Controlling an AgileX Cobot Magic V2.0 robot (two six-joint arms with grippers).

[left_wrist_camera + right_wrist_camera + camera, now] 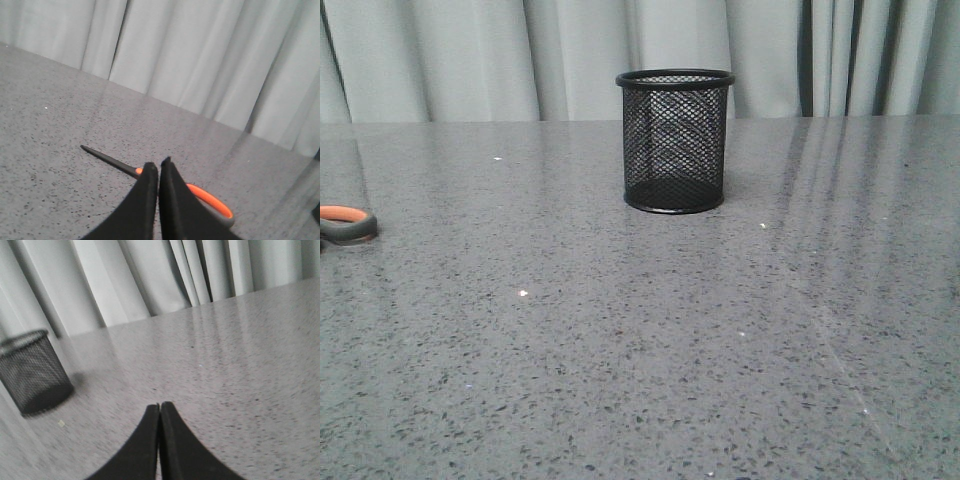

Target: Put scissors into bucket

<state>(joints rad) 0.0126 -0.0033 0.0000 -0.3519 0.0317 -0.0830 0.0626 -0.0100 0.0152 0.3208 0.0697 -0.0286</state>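
The black wire-mesh bucket (674, 140) stands upright on the grey table near its far edge; it also shows in the right wrist view (34, 372). The scissors lie flat on the table at the far left; in the front view only one grey handle loop with orange lining (347, 223) shows. In the left wrist view the scissors (112, 161) lie just beyond my left gripper (158, 163), blades pointing away from the handle (215, 204). The left gripper is shut and empty above them. My right gripper (160, 406) is shut and empty over bare table, well away from the bucket.
The speckled grey table (640, 340) ends at grey curtains (470, 50) along the back. Neither arm shows in the front view.
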